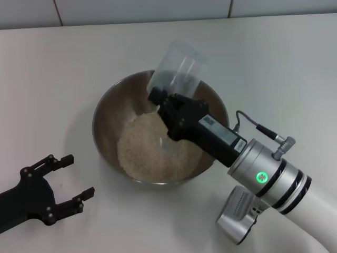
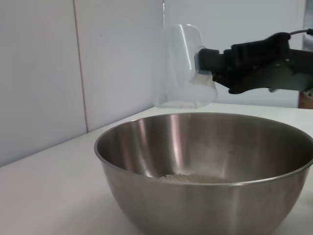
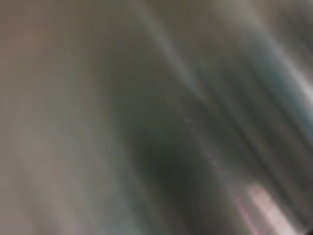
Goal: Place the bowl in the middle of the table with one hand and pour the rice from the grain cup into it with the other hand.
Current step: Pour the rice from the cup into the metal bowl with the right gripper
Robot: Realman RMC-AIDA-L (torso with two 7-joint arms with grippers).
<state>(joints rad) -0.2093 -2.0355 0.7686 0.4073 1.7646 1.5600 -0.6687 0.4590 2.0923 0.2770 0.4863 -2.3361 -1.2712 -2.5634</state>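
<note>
The steel bowl [image 1: 100, 113] stands on the white table [image 1: 274, 63] near its middle, with a pale heap of rice [image 1: 150, 150] inside. My right gripper [image 1: 158, 95] is shut on the clear grain cup [image 1: 179, 66] and holds it tipped mouth-down over the bowl's far rim; the cup looks empty. In the left wrist view the bowl [image 2: 195, 196] fills the foreground. A little rice [image 2: 195, 178] shows inside it, and above it are the upturned cup [image 2: 183, 68] and the right gripper [image 2: 205, 61]. My left gripper [image 1: 79, 175] is open and empty at the bowl's front left, apart from it.
A tiled wall [image 1: 142, 10] runs along the table's far edge and also shows in the left wrist view [image 2: 49, 73]. The right arm's silver wrist [image 1: 268, 179] with its cable hangs over the table at the bowl's front right. The right wrist view shows only a close grey surface.
</note>
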